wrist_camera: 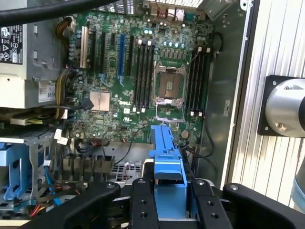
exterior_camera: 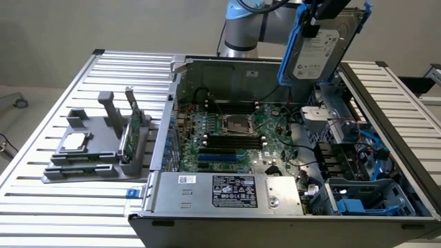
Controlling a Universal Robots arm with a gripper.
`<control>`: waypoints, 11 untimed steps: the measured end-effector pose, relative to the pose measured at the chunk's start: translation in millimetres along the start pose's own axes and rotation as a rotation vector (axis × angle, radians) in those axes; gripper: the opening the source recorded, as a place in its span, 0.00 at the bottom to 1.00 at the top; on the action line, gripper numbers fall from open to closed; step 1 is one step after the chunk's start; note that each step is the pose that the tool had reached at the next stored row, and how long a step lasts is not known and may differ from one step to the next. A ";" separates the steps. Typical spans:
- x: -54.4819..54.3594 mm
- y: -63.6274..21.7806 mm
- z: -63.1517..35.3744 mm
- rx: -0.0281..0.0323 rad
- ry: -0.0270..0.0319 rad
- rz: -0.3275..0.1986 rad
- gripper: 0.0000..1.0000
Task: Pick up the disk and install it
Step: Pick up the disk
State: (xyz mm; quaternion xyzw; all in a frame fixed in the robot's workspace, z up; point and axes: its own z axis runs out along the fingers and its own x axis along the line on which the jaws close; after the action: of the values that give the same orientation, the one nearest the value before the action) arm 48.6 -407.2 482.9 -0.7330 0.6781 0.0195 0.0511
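Observation:
The disk (exterior_camera: pixel 317 54), a silver-grey drive with a white label in a bright blue carrier, hangs upright in the air above the far right corner of the open computer case (exterior_camera: pixel 172 103). My gripper (exterior_camera: pixel 325 11) is shut on its upper end. In the wrist view the blue carrier of the disk (wrist_camera: pixel 167 157) sticks out between my black fingers (wrist_camera: pixel 143 202), with the green motherboard (wrist_camera: pixel 143 71) below it.
Blue drive bays (exterior_camera: pixel 358 199) and cables sit at the case's near right corner, beside the power supply (exterior_camera: pixel 227 191). On the slatted table at the exterior view's left, a grey fixture (exterior_camera: pixel 96 165) holds a small silver chip (exterior_camera: pixel 74 140) and a green card (exterior_camera: pixel 131 132).

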 end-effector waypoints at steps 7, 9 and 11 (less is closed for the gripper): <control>21.9 -0.5 -2.1 0.0151 0.0012 -0.002 0.33; 27.3 -0.6 -2.7 0.0189 0.0015 -0.002 0.33; 32.2 -0.6 -3.1 0.0218 0.0017 -0.002 0.33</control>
State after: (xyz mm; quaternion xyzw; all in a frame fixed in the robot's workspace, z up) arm 51.6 -439.5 482.9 -0.7332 0.6774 0.0114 0.0585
